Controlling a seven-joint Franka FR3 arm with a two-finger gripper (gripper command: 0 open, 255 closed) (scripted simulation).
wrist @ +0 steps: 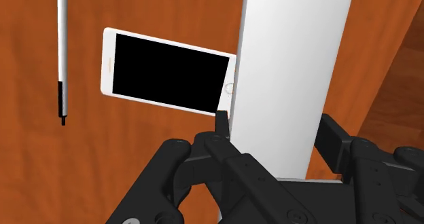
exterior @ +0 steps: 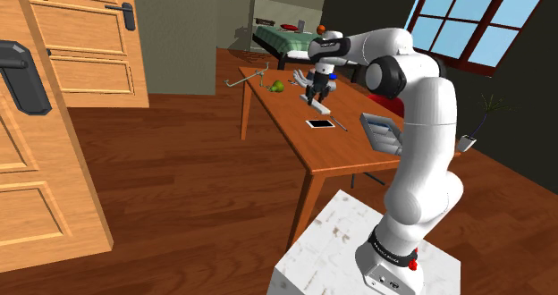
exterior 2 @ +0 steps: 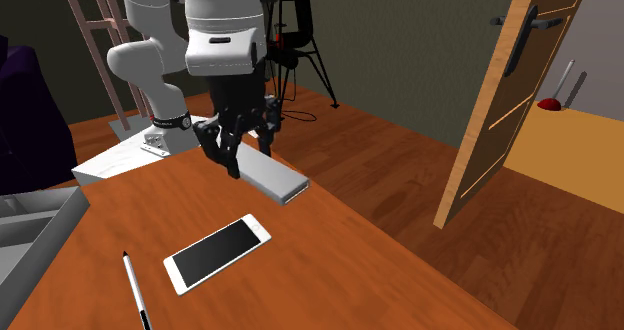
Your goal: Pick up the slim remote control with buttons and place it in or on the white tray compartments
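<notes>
**Worktop** (exterior: 295,141): brown wood, rectangular, on straight legs. In the shoulder view it runs from 11 o'clock to 5 o'clock, ending near the stand (exterior: 349,257).

**Room:** wood-plank floor and dark walls. In the shoulder view a panelled wooden door (exterior: 80,43) is at 9 o'clock, a green-covered bed (exterior: 286,38) at 12 o'clock through an opening, and a blue-paned window (exterior: 474,21) at 2 o'clock.

**Remote** (exterior 2: 275,178): a long, flat, slim slab, drawn plain pale grey-white.
- The tool (exterior 2: 240,163) clasps it, fingers closed on its long sides near one end.
- In the second exterior view it is tilted, free end pointing to 4 o'clock, over the worktop near its edge.
- In the wrist view the remote (wrist: 292,73) runs away from the tool (wrist: 275,124) and overlaps one end of the phone (wrist: 170,72).
- It is well apart from the tray.

**Tray** (exterior: 383,134): pale grey, with compartments. In the shoulder view it is at 3 o'clock of the phone (exterior: 320,123), at the worktop's edge.

**Other items on the worktop:**
- The phone (exterior 2: 217,252) is white with a black screen and lies flat.
- A thin white pen (exterior 2: 135,290) with a dark tip lies beside the phone.
- A small green object (exterior: 277,87) sits at the far end.
</notes>
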